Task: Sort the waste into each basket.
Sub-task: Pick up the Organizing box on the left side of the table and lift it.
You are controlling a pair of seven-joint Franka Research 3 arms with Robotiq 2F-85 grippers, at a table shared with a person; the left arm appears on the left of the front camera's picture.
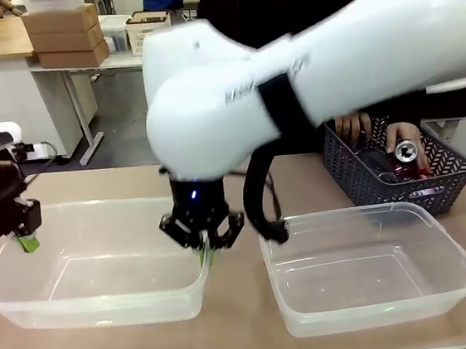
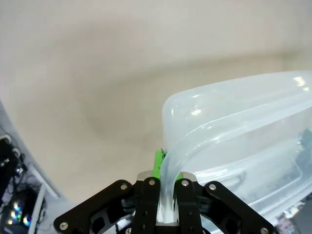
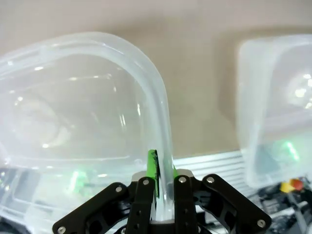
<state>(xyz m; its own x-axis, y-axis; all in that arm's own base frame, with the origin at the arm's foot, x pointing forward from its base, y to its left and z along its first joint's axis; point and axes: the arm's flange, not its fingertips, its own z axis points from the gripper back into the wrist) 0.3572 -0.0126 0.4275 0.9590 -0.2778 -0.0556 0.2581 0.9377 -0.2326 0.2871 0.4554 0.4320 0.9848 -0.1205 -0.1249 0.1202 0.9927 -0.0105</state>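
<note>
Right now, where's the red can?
Front view, far right: the can sits in the grey basket, just under the person's hand, behind the right tub.

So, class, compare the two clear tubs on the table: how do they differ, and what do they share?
The left tub has its rim pinched at both ends, by the left end effector and the right end effector; no end effector grips the right tub. The right tub sits just in front of the dark grey basket; the left tub stands away from it. Both are clear, rounded at the corners and empty.
</note>
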